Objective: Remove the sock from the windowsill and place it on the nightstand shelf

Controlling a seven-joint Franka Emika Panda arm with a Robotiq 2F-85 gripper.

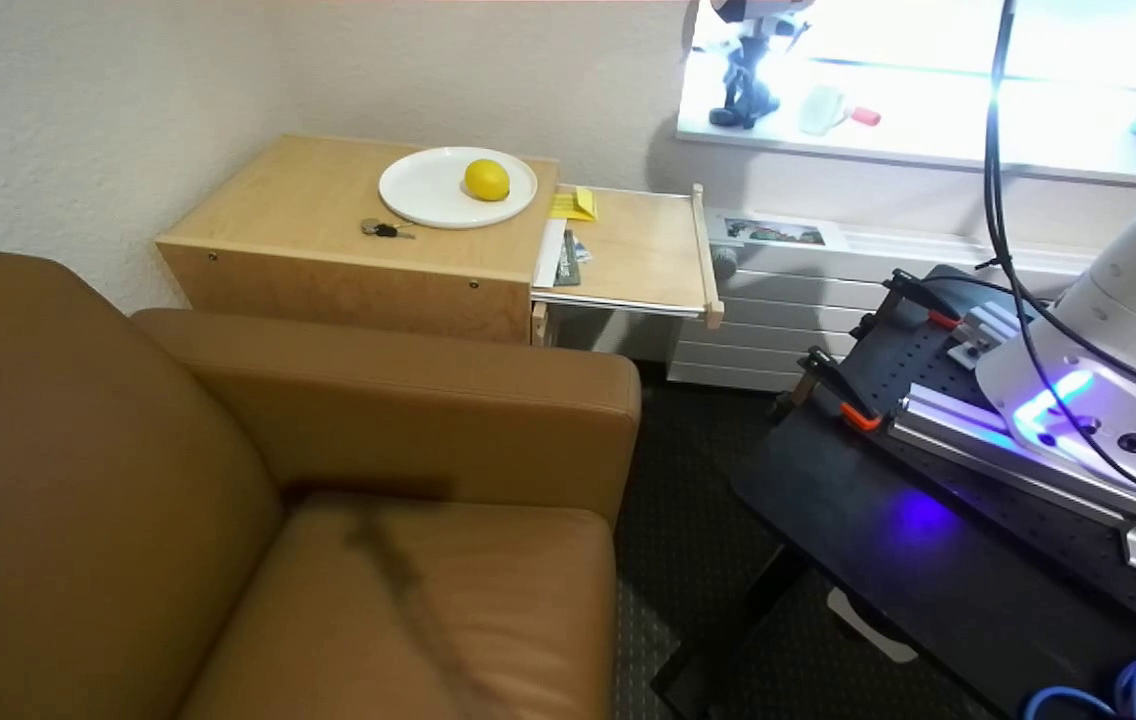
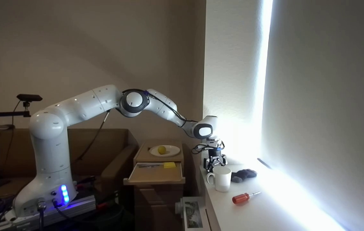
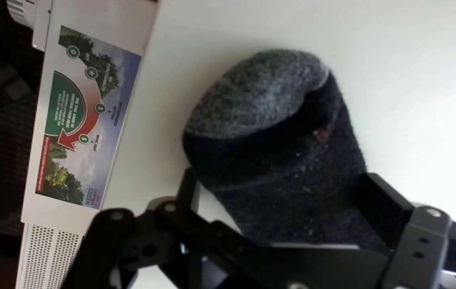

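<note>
The sock [image 2: 244, 175], dark with a grey end, lies on the white windowsill [image 2: 239, 218]. In the wrist view the sock [image 3: 292, 192] fills the space between the fingers. My gripper [image 3: 282, 178] is open and points down, one finger on each side of the sock; whether the fingers touch it is unclear. In an exterior view the gripper [image 2: 215, 166] is low behind the mug; in an exterior view the gripper [image 1: 743, 112] shows over the sill [image 1: 978, 135], where I cannot make out the sock. The nightstand shelf [image 1: 648, 245] is a pulled-out board, also seen in an exterior view [image 2: 156, 175].
A white mug [image 2: 223, 179] and a red screwdriver [image 2: 242, 198] stand and lie on the sill near the gripper. The shelf holds yellow notes [image 1: 576, 205] and small flat items. A plate [image 1: 428, 195] with a lemon and keys [image 1: 386, 229] are on the nightstand top. A radiator is below the sill.
</note>
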